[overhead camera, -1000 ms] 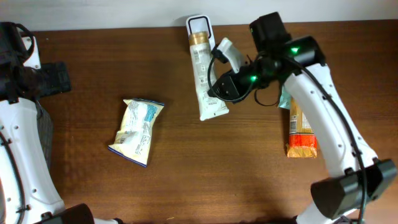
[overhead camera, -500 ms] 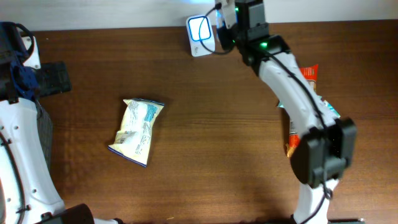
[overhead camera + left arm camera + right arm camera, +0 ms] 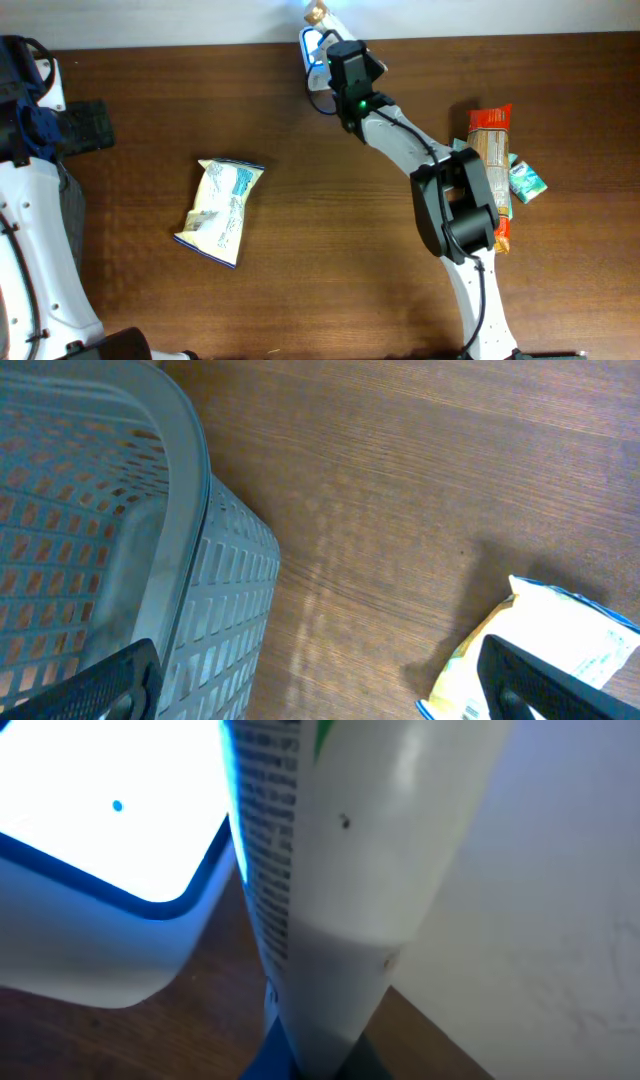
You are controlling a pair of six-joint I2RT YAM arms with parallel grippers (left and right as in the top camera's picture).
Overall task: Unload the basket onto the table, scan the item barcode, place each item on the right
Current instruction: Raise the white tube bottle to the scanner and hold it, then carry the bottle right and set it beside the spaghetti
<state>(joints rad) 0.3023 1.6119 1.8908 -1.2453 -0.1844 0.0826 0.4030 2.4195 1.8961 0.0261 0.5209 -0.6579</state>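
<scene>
Overhead: R gripper (image 3: 332, 42) clamped on tube (image 3: 317, 12), at far edge over lit scanner (image 3: 308, 45). L wrist: L gripper (image 3: 315, 665) spread wide, empty, by basket (image 3: 190, 460); snack bag (image 3: 560, 615) right. R wrist: tube's print just beside scanner glow.

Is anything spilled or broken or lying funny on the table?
No, nothing stands out. The snack bag, the pasta packet and the little green packet lie flat on the table, with nothing spilled. The tube is just held up beside the glowing scanner.
</scene>
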